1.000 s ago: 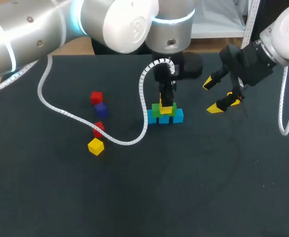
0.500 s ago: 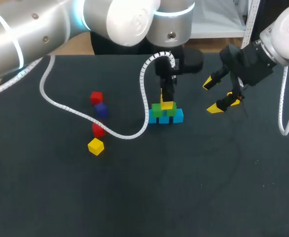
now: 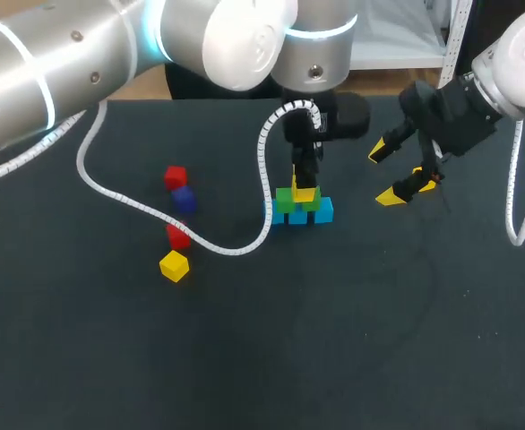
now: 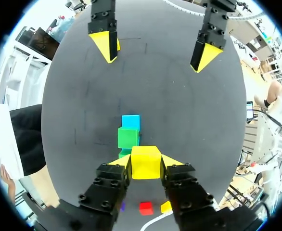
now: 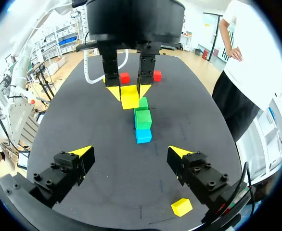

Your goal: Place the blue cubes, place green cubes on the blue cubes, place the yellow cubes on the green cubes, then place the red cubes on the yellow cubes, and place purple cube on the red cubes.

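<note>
Head view, and the action is at the middle of the dark surface (image 3: 352,340): three blue cubes (image 3: 323,211) sit in a row, two green cubes (image 3: 285,200) are up on top of them, and the left gripper (image 3: 305,184) is straight above with a yellow cube (image 3: 304,193) pinched between its fingers. Left wrist view confirms it: both yellow tips are pressed to the cube's sides, with green and blue lined up just ahead. The cube hangs a little above the green layer, not touching it. Over on the other side the right gripper (image 3: 383,176) hovers beside the stack, apart from it, fingers spread wide with nothing between them. Right wrist view catches a spare yellow cube (image 5: 181,207) lying on the surface by one finger. Out on the left arm's side: a red cube (image 3: 176,176) with the purple cube (image 3: 183,198) just beside it, another red cube (image 3: 179,235) with the white coiled cable (image 3: 119,202) crossing in front of it, and one more yellow cube (image 3: 174,265) nearest the camera.
</note>
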You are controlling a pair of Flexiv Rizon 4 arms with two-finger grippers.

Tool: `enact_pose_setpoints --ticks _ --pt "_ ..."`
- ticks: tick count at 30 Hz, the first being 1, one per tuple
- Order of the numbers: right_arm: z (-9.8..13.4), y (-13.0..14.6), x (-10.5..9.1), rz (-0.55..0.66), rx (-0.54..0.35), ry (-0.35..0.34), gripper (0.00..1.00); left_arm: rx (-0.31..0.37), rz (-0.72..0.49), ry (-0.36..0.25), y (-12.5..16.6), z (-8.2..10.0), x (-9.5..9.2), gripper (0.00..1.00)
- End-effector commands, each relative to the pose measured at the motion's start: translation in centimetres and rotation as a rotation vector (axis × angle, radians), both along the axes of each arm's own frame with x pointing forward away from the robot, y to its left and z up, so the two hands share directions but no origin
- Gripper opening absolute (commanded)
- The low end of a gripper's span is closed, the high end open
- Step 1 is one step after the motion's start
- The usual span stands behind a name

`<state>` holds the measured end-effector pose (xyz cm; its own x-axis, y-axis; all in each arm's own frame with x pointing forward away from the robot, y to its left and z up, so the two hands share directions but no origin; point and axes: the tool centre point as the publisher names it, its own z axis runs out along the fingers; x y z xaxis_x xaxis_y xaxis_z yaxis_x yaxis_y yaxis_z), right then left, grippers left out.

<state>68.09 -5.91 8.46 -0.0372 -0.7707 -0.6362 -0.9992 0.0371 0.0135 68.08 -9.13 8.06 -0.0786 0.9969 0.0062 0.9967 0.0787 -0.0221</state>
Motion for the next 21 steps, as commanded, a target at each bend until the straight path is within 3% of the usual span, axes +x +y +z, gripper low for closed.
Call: enact_pose_setpoints --ticks 1,10,21 --pt "0.01 -0.02 -0.07 -0.001 0.001 -0.001 1.00 -0.003 -0.005 -0.015 0.05 -0.44 -0.12 0.00" --pt "0.01 -0.02 -0.07 -0.001 0.001 -0.001 1.00 -0.004 -0.008 -0.023 -0.06 -0.54 -0.26 0.00" --pt "0.01 -0.02 -0.07 -0.001 0.001 -0.001 1.00 -0.010 -0.032 -0.075 0.23 -0.40 0.03 0.00"
